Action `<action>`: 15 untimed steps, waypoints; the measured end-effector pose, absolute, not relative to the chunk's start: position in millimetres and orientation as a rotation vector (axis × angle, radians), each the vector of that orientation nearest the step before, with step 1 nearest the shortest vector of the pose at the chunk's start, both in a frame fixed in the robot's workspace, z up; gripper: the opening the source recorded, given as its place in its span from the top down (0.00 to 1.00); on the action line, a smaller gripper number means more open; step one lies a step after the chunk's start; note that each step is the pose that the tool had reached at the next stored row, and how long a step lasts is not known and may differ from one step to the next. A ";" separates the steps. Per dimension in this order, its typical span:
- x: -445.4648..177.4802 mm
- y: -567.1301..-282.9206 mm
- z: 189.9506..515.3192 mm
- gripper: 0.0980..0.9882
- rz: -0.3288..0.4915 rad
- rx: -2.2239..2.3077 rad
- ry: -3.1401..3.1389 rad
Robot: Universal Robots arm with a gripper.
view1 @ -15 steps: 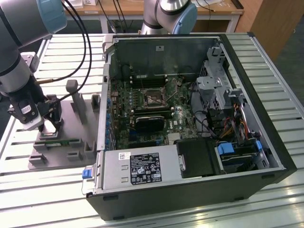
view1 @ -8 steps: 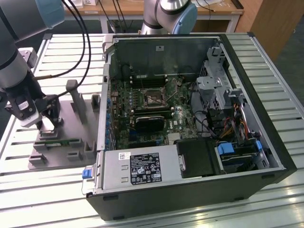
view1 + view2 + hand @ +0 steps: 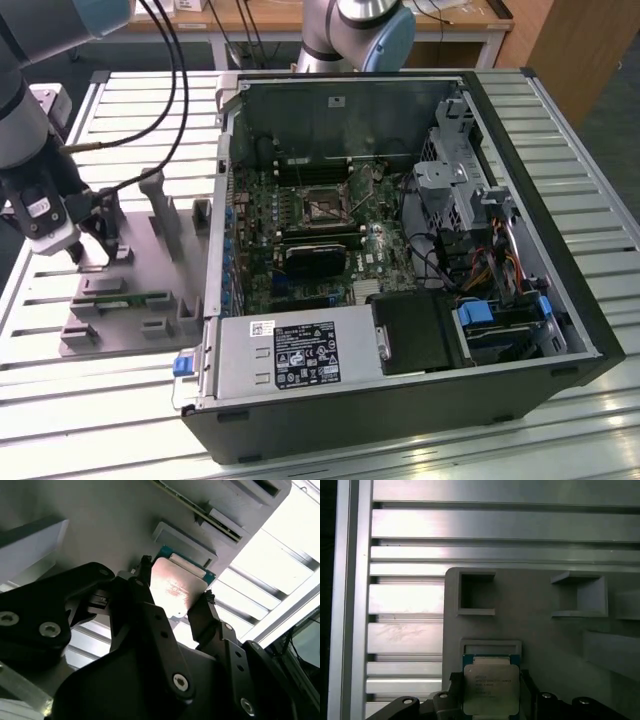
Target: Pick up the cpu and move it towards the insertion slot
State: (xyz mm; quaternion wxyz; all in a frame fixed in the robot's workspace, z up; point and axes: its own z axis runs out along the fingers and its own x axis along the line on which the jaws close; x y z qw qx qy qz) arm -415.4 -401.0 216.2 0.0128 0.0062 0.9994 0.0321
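Over grey fixture plate [image 3: 530, 595], tool [image 3: 176, 581] clamps the cpu [image 3: 491, 687], its print illegible.

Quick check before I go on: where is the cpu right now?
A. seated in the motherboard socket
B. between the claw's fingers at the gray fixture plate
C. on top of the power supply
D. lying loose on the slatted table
B: in both wrist views the cpu sits between the fingers of the claw over the gray fixture plate, outside the case and apart from the insertion slot.

Silver cpu [image 3: 490, 687] with green rim — black gripper [image 3: 176, 580], grey fixture [image 3: 535, 630].
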 end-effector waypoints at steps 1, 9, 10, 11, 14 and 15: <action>-415.4 -400.9 219.0 0.51 0.100 0.019 3.114; -415.4 -400.6 244.0 0.51 0.100 0.019 3.114; -415.4 -400.6 247.6 0.51 0.100 0.019 3.114; -415.4 -400.6 251.5 0.51 0.100 0.019 3.114; -415.4 -400.5 262.4 0.51 0.100 0.019 3.114; -415.4 -400.5 266.3 0.51 0.100 0.019 3.114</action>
